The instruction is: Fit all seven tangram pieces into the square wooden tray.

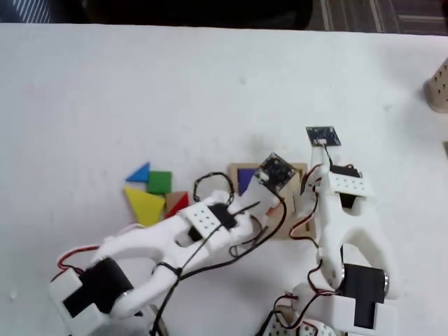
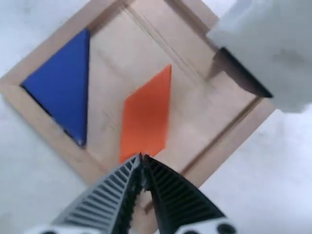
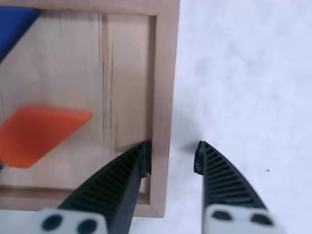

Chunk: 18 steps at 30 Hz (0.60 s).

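Observation:
The square wooden tray (image 2: 44,129) holds a blue triangle (image 2: 61,90) in one corner and an orange parallelogram (image 2: 146,114) near its middle. My left gripper (image 2: 143,163) is shut, its tips at one end of the parallelogram with nothing between them. My right gripper (image 3: 170,156) is open and straddles the tray's rim (image 3: 163,97), one finger inside and one on the table outside. In the high view the tray (image 1: 241,169) lies under both wrists. Loose to its left lie a blue triangle (image 1: 138,173), a green square (image 1: 159,182), a yellow triangle (image 1: 143,204) and a red triangle (image 1: 180,204).
The left arm (image 1: 203,224) crosses from the near left, the right arm (image 1: 343,210) stands at the near right, with cables looping between them. A tan perforated object (image 1: 439,87) sits at the far right edge. The white table stretches open beyond the tray.

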Each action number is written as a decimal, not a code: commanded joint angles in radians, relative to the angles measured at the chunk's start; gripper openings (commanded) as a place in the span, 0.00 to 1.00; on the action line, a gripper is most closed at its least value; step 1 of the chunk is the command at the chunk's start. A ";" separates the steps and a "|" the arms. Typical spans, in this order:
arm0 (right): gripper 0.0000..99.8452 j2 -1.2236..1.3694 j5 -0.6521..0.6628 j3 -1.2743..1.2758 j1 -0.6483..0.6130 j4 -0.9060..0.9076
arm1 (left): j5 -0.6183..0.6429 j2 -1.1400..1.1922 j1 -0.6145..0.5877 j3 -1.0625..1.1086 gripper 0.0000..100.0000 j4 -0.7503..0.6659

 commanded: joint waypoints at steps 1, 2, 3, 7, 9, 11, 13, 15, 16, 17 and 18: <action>0.16 -0.044 0.002 -0.003 -0.001 -0.005 | 0.009 0.001 -0.021 -0.054 0.02 -0.021; 0.16 -0.044 0.002 -0.003 -0.001 -0.005 | 0.011 0.001 -0.025 -0.055 0.02 -0.015; 0.16 -0.044 0.002 -0.002 -0.001 -0.005 | 0.011 0.001 -0.028 -0.058 0.02 -0.009; 0.16 -0.045 0.002 -0.002 -0.001 -0.005 | 0.011 0.001 -0.042 -0.061 0.02 -0.017; 0.16 -0.045 0.002 -0.002 -0.001 -0.005 | 0.011 0.001 -0.045 -0.063 0.02 -0.023; 0.16 -0.047 0.002 -0.002 -0.001 -0.005 | 0.011 0.002 -0.044 -0.055 0.02 -0.055; 0.16 -0.047 0.002 -0.002 -0.001 -0.005 | 0.011 0.039 -0.044 -0.064 0.02 -0.077; 0.16 -0.047 0.002 -0.002 -0.001 -0.005 | 0.012 0.094 -0.045 -0.104 0.02 -0.083; 0.16 -0.047 0.002 -0.002 -0.001 -0.005 | 0.012 0.119 -0.050 -0.133 0.02 -0.063; 0.16 -0.047 0.002 -0.002 -0.001 -0.005 | 0.012 0.140 -0.059 -0.163 0.02 -0.038; 0.16 -0.047 0.002 -0.002 0.001 -0.005 | 0.012 0.151 -0.064 -0.186 0.02 -0.020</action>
